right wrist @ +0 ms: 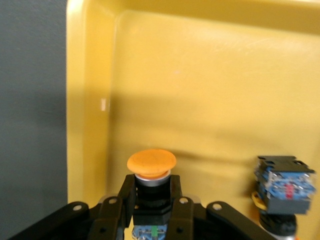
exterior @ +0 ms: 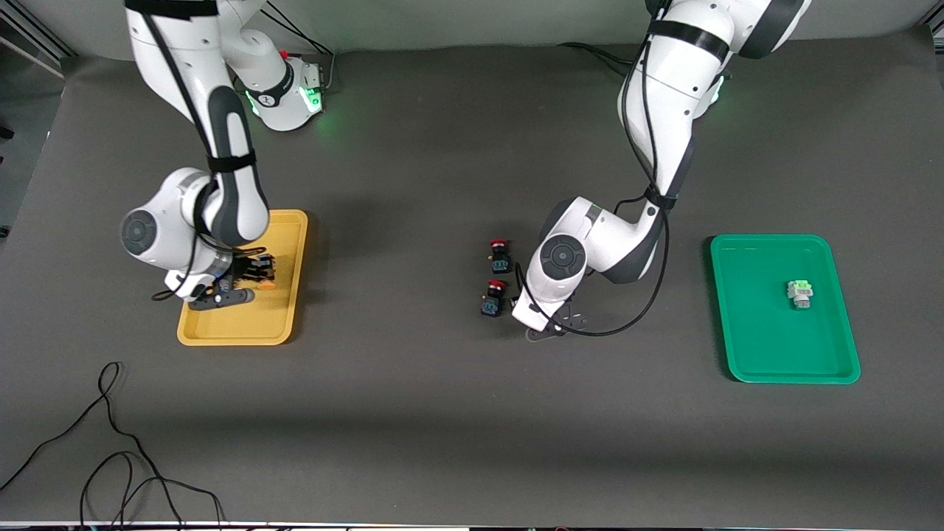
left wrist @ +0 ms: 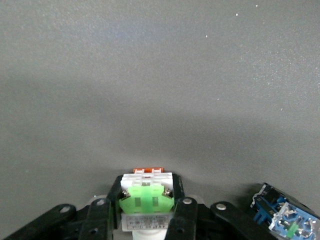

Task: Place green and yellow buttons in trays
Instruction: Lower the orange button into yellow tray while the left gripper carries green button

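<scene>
We find both arms engaged at once. The left gripper (left wrist: 146, 217) is down at the table near the middle, just beside the two red-capped buttons (exterior: 498, 276), and its fingers are clamped on a green button (left wrist: 146, 200) with a whitish body; the dark mat (exterior: 442, 405) lies bare under it, so we judge this button gripped but not yet lifted. The other green button (exterior: 799, 293) already lies in the green tray (exterior: 782, 365) toward the left arm's end of the table. The right gripper (right wrist: 148, 210) is over the yellow tray (right wrist: 210, 75), its fingers closed on a yellow button (right wrist: 151, 167) with its orange-yellow cap showing, and a second yellow button (right wrist: 283, 192) sits in that tray just beside it. We judge the task to be on its last pair: the right gripper needs only to release into the tray, and the left must raise its button clear of the red-capped ones and carry it over the green tray's rim before letting go.
</scene>
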You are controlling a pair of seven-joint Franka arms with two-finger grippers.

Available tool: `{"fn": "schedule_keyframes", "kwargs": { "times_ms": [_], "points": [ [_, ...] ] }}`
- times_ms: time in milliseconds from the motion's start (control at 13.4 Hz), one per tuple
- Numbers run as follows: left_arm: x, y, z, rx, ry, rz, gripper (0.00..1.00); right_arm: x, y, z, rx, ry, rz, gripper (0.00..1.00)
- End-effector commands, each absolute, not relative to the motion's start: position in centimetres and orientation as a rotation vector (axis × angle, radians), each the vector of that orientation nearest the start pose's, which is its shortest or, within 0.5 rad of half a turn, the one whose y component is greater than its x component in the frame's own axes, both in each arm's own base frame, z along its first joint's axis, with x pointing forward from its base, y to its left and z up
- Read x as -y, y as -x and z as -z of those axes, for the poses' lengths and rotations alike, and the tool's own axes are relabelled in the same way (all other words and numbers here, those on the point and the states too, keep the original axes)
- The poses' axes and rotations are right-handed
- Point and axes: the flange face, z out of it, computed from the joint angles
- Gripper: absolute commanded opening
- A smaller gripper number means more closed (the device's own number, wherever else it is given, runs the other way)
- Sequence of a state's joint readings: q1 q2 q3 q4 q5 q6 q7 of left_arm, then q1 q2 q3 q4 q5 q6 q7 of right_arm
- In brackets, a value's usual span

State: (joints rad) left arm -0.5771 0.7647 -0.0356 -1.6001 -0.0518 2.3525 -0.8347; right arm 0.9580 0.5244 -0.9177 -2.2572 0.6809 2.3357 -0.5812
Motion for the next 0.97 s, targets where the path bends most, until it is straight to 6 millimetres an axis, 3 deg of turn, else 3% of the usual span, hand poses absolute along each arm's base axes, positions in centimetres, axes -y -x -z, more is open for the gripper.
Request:
{"fn": "schedule_keyframes", "kwargs": {
  "times_ms": [0,75,299,523,598,748,897],
  "points": [
    [40.1,-57.3,-19.2,0.473,3.129,-0.044,0.0,-1.3,-53.1,-21.1,0.194,3.061,-0.133,0.93],
    [39.8,-57.5,-20.5,0.485,3.126,-0.045,0.0,-1.4,-53.2,-21.3,0.194,3.051,-0.141,1.0],
    [38.7,-57.9,-26.3,0.496,3.09,-0.088,0.0,-1.7,-54.4,-23.2,0.214,3.019,-0.156,1.0],
    [36.1,-58.5,-32.6,0.524,3.063,-0.133,0.0,-0.6,-57.4,-28.9,0.236,3.045,-0.198,1.0],
    [34.7,-58.6,-34.5,0.525,3.051,-0.16,0.0,-0.5,-58.7,-31.7,0.239,3.07,-0.221,1.0],
    [31.5,-59.2,-39.0,0.501,3.052,-0.215,0.0,-1.4,-60.3,-36.5,0.258,3.067,-0.273,1.0],
    [27.3,-59.9,-42.7,0.456,3.022,-0.326,0.0,-1.1,-60.9,-40.2,0.256,3.053,-0.282,1.0]
  ]
}}
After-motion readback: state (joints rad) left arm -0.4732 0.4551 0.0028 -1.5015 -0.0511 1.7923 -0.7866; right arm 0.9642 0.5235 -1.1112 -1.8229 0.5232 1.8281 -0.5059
